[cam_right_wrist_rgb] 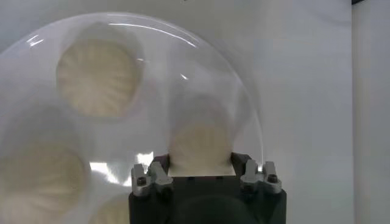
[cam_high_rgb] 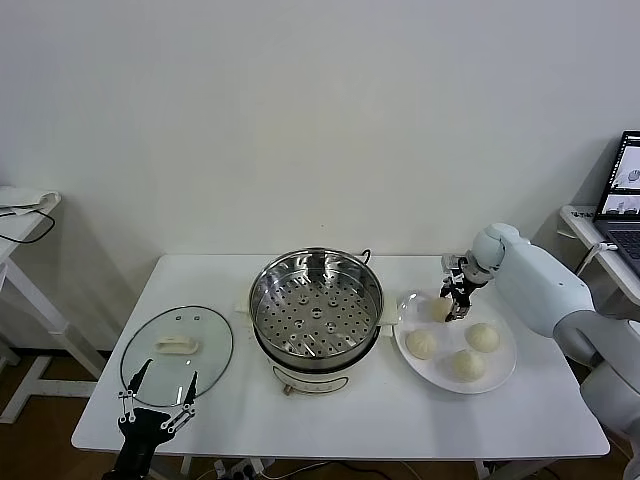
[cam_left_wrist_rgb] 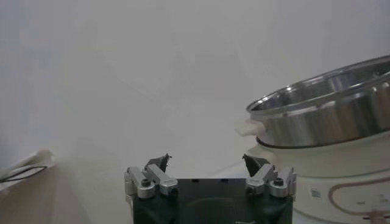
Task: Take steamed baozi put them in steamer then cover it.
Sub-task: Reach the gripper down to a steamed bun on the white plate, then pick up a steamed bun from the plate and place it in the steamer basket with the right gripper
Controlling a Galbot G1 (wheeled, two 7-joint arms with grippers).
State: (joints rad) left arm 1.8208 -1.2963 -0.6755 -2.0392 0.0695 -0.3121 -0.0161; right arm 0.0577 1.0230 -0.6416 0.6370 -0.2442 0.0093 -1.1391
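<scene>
The steel steamer (cam_high_rgb: 316,305) stands uncovered at mid-table, its perforated tray bare; its wall also shows in the left wrist view (cam_left_wrist_rgb: 323,115). To its right a white plate (cam_high_rgb: 500,378) holds several baozi. My right gripper (cam_high_rgb: 458,303) is down at the plate's far-left side, its fingers pressed against both sides of one baozi (cam_right_wrist_rgb: 200,143), which still rests on the plate (cam_right_wrist_rgb: 237,85). Other baozi (cam_right_wrist_rgb: 97,76) (cam_right_wrist_rgb: 42,176) lie beside it, as in the head view (cam_high_rgb: 483,337) (cam_high_rgb: 421,343). My left gripper (cam_high_rgb: 158,400) hangs open and empty (cam_left_wrist_rgb: 207,163) at the table's front left.
The glass lid (cam_high_rgb: 177,355) with a cream handle lies flat left of the steamer, just beyond my left gripper. A laptop (cam_high_rgb: 625,195) sits on a desk at the far right, and a small side table (cam_high_rgb: 20,215) stands at the far left.
</scene>
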